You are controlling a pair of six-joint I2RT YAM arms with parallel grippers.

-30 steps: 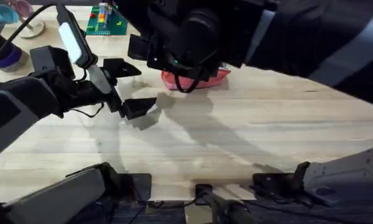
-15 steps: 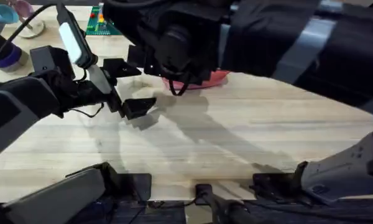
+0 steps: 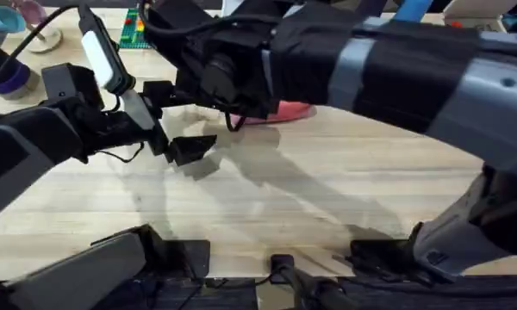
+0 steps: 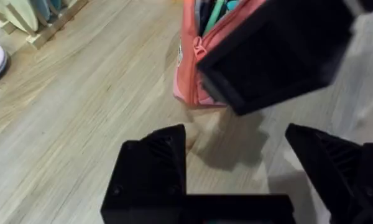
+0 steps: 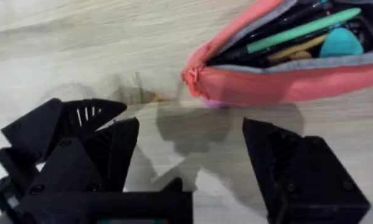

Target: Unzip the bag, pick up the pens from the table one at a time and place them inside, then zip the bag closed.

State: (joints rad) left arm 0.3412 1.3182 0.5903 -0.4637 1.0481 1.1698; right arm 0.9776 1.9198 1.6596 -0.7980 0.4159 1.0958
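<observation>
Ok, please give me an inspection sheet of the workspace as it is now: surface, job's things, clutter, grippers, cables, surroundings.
Surface: light wooden table, bare in front.
Job's things: pink bag unzipped; green pen and dark pens inside.
Clutter: green brick board, purple tape roll at the far left.
Grippers: left gripper open, empty; right gripper open, empty, near the bag's end.
Cables: black cable over the left arm.
Surroundings: cups at the far left corner, a wooden rack.

Open salmon-pink bag (image 4: pixel 196 68) on the table (image 4: pixel 81 106), green pen (image 4: pixel 215 14) inside. Left gripper (image 4: pixel 236 162) spread open, just short of the bag's end.
</observation>
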